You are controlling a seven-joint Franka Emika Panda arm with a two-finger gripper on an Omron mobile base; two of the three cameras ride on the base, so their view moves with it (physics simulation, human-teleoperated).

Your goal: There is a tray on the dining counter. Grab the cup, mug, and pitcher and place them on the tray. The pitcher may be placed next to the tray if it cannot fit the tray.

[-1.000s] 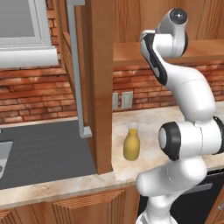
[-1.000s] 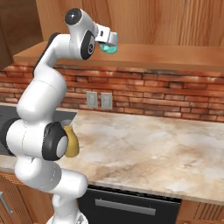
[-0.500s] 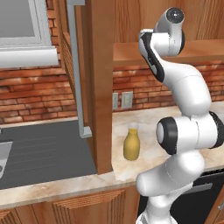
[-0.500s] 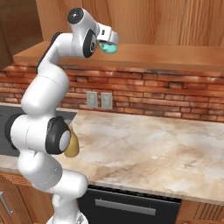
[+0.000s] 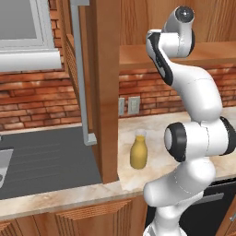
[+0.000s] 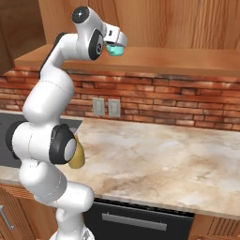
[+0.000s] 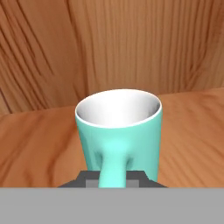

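The pale teal mug (image 7: pixel 118 127) stands upright on a high wooden shelf (image 6: pixel 187 61), its handle turned toward my hand. My gripper (image 7: pixel 113 178) is shut on that handle, with a dark fingertip on each side of it. From the right base view, the gripper (image 6: pixel 114 44) is up at the shelf's left part with the mug (image 6: pixel 116 49) just below its fingers. The mustard-yellow pitcher (image 5: pixel 138 152) stands on the marble kitchen counter below, beside a wooden post. In the right base view the pitcher (image 6: pixel 78 157) peeks out from behind my arm.
A brick wall with two outlets (image 6: pixel 105 107) backs the marble counter (image 6: pixel 164 159). A wooden cabinet post (image 5: pixel 106 92) rises left of the pitcher, and a dark sunken surface (image 5: pixel 46 156) lies beyond it. A dark oven front (image 6: pixel 136 220) sits under the counter.
The jaws have gone from wide open to shut on the mug's handle. The arm and the mug have hardly moved.
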